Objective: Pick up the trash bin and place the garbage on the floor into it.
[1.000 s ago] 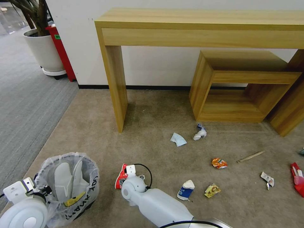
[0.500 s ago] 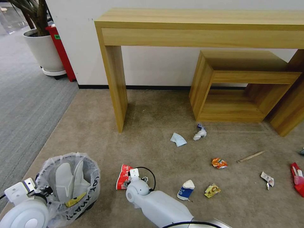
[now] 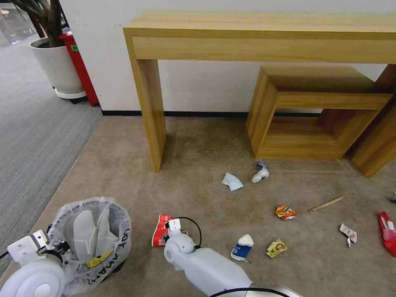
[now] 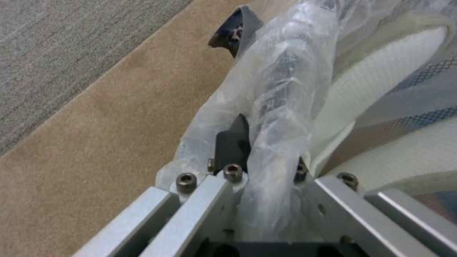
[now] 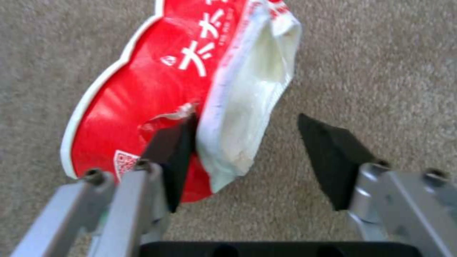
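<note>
The trash bin [image 3: 91, 243] is sitting on the floor [image 3: 198, 194], its bagged rim pinched by the clamped left end effector [image 4: 264, 150]. The right end effector [image 5: 247, 142] is reaching low with fingers half open around the crushed red paper cup [image 5: 157, 89], one pad [image 5: 174, 150] touching it. Since a second ago, the right arm has been moving lower toward the cup.

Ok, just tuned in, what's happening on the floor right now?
The left gripper is clamped on the bag-lined rim of the small round black trash bin, which holds two white slippers. The right gripper is open at the crushed red paper cup on the beige carpet, one edge between its fingers.
</note>
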{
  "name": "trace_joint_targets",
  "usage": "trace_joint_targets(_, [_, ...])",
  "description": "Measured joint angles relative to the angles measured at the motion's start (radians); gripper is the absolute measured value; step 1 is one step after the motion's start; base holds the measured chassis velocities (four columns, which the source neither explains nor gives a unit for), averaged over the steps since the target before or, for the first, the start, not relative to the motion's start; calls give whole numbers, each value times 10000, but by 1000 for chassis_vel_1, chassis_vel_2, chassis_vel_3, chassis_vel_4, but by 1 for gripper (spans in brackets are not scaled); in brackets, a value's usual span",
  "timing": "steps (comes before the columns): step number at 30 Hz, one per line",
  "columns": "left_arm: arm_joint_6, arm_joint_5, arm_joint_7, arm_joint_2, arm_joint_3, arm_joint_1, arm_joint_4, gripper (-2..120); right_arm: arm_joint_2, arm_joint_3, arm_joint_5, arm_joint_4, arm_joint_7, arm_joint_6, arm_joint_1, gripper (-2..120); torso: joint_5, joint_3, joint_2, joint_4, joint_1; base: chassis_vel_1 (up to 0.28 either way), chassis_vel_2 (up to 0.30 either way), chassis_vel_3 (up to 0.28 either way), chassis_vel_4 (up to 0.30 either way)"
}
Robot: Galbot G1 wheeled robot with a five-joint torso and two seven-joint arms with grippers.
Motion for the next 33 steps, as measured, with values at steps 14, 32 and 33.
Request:
trace_joint_targets(14, [-20,-12,23,1,6,36,-67,1,-5,220,28,312,-123,58,13,5,-1,0,0,-1,0,0,0,0,0])
trace_joint_targets(32, [-28,-66,36,-248,93,201,-233,1,-1817,1678,-1366,4715,-832,663,-237,0,3,0,0,-1,1,0,0,0,0])
trace_joint_targets(33, [-28,-86,35,-269,138,193,-258,1,-2148,1885,-1394,5308,-1182,876,-232,0,3,0,0,0,0,0,0,0,0])
